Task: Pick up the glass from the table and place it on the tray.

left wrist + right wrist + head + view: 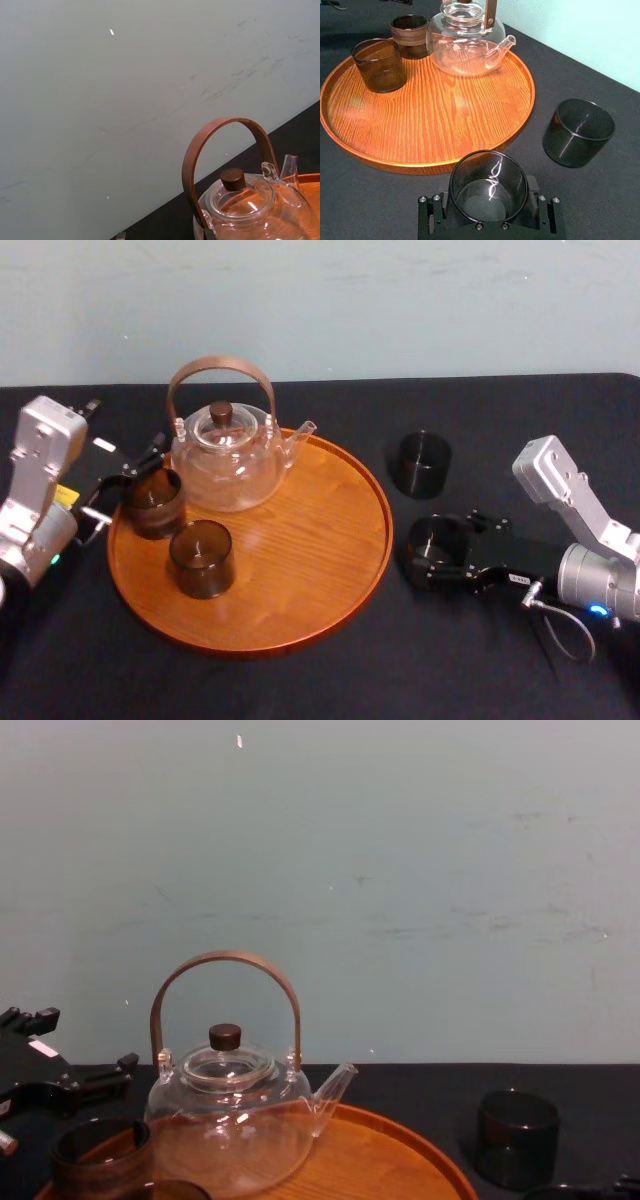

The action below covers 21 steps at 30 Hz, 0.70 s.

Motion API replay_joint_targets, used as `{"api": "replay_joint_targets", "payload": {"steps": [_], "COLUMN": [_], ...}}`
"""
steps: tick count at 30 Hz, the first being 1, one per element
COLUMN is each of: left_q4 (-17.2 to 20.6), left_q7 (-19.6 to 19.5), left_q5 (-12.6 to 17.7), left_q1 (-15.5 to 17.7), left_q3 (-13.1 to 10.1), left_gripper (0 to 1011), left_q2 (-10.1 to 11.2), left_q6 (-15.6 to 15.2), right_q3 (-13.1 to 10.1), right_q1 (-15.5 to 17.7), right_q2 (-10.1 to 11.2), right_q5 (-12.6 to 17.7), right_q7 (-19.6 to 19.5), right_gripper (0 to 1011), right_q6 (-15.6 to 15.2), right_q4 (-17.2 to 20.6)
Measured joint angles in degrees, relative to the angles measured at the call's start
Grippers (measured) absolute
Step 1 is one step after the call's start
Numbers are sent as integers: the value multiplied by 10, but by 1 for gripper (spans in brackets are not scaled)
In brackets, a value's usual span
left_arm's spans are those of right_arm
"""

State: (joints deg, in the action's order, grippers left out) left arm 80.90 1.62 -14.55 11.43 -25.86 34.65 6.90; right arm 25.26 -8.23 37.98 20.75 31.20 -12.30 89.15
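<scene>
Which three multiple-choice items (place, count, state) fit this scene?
1. Where is the smoky cylindrical glass in the right gripper? A. over the black-cloth table, beside the round orange-brown wooden tray B. on that tray C. on the floor
2. Glasses in all? A. two B. four C. six
3. The clear glass teapot's lid is A. on B. off C. broken
A: black cloth lies under it. B: two brown glasses by the teapot, near the left gripper; the gripped one; a dark glass apart. A: its knob points up.
</scene>
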Motion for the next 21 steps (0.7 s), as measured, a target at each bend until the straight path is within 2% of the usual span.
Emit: {"api": "replay_joint_targets", "payload": {"steps": [12,21], "left_q4": [0,0], "left_q7": [0,0], "left_q5": [0,0], "left_q1": [0,0], "left_q3": [0,0], "left_gripper": [1001,1001], "left_q2": [0,0], "left_q6": [0,0], "right_q3": [-1,-12], "right_q1": [1,6], "right_q2": [0,15], "right_q5": [2,19], "right_q7": [1,14], "right_gripper": [904,903], "right_q6": [1,10], "right_q4": [0,21]}}
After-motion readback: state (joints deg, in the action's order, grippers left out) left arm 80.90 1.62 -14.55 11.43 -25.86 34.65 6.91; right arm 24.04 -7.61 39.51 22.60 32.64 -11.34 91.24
